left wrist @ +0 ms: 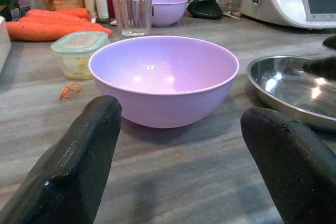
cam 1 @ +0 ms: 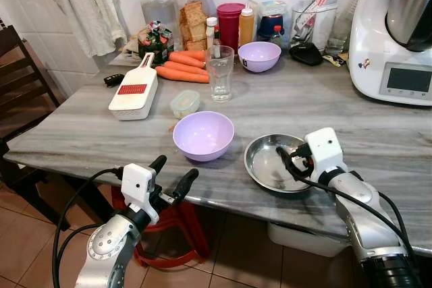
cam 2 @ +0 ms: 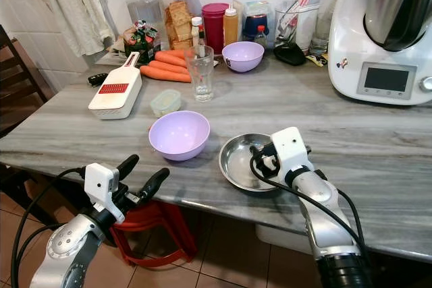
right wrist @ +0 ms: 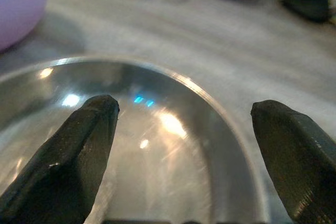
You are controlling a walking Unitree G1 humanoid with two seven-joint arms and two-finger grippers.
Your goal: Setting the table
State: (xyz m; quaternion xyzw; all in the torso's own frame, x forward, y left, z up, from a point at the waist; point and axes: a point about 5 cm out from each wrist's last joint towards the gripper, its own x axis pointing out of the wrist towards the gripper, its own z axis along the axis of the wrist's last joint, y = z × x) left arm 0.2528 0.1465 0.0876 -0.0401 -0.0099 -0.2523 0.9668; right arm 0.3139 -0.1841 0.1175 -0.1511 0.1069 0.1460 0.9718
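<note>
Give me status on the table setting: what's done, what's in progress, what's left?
Done: little; nothing looks laid out as a place setting.
In hand: right gripper is open over the shallow steel dish near the table's front edge, gripping nothing. Left gripper is open, short of the near lilac plastic bowl.
Left: both pieces still need gripping. The clear drinking glass and far lilac bowl stand among clutter at the back.
</note>
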